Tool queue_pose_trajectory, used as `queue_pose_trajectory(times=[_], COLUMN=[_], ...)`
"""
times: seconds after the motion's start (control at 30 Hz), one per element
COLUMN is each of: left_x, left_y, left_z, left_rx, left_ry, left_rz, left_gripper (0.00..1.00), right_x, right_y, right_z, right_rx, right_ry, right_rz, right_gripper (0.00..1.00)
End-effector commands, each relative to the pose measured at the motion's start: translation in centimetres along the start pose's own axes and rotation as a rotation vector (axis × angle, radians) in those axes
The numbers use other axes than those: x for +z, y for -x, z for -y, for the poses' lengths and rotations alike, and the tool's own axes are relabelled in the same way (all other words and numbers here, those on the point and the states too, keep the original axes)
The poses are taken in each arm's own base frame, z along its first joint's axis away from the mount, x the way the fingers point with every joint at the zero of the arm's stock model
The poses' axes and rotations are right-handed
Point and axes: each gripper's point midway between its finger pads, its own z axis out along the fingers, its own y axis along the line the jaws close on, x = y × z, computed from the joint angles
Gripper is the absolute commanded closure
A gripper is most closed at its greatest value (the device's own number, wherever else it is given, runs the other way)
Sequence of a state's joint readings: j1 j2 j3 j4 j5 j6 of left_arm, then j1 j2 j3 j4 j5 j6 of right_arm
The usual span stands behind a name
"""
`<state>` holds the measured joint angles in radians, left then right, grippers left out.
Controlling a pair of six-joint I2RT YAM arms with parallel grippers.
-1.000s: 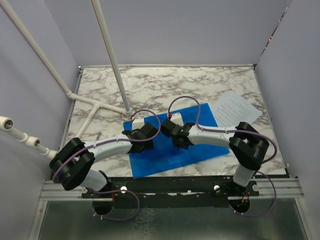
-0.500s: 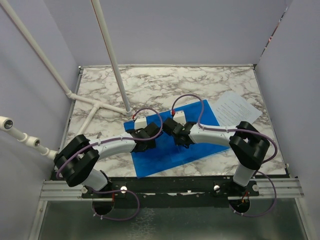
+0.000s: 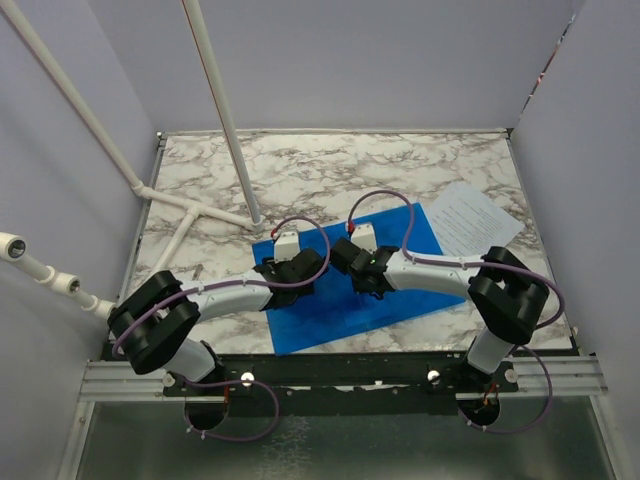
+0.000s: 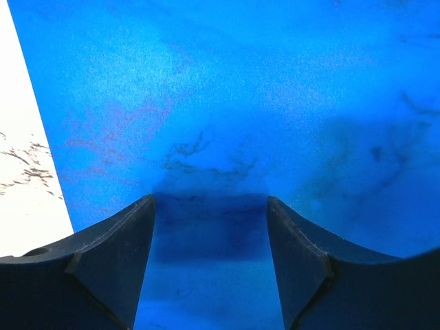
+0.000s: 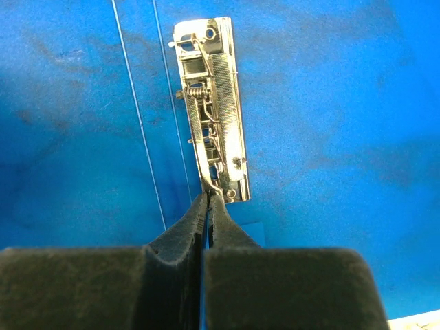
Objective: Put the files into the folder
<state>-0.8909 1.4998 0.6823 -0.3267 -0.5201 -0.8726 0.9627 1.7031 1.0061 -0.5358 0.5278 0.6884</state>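
Note:
The blue folder [image 3: 330, 300] lies open on the marble table, near the front edge. Its metal clip [image 5: 210, 103] shows on the inside face [image 5: 330, 103]. My right gripper [image 5: 208, 196] is shut, its tips pressed against the near end of the clip where the wire lever comes down. Whether the wire is pinched I cannot tell. In the top view the right gripper [image 3: 356, 266] sits at the folder's middle. My left gripper [image 4: 210, 203] is open and low over the folder's left half [image 4: 240, 103], nothing between its fingers; from above the left gripper [image 3: 298, 266] is near the folder's back left. The files [image 3: 472, 215] lie flat at the right.
A white pipe frame [image 3: 190, 215] and an upright pole [image 3: 225, 120] stand on the table's [image 3: 330, 170] left side. Walls close in the left, back and right. Bare marble [image 4: 20, 172] shows just left of the folder's edge.
The left arm has reached further right over the folder and its jaws have narrowed a little. The right gripper has shifted slightly right, still shut. The folder slid slightly right.

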Motion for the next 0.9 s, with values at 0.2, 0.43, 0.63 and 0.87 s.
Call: queue_pose_trajectory(times=[0.2, 0.43, 0.63, 0.87], left_x=[-2.0, -1.6, -1.2, -0.8], left_y=[-6.8, -7.2, -7.4, -8.0], left_z=[-0.9, -1.3, -1.3, -1.5], left_rx=[0.040, 0.052, 0.059, 0.067], left_ry=[-0.046, -0.022, -0.018, -0.012], left_rz=[-0.294, -0.300, -0.303, -0.316], left_gripper=[0.24, 0.22, 0.22, 0.22], right_x=[-1.0, -0.8, -0.5, -0.1], right_y=[-1.5, -2.2, -1.7, -1.5], right_z=[1.0, 1.2, 0.8, 0.3], right_rx=[-0.055, -0.044, -0.043, -0.049], right_ry=[-0.017, -0.012, -0.012, -0.007], right_rz=[-0.064, -0.071, -0.060, -0.063], right_gripper=[0.99, 0.97, 0.98, 0.98])
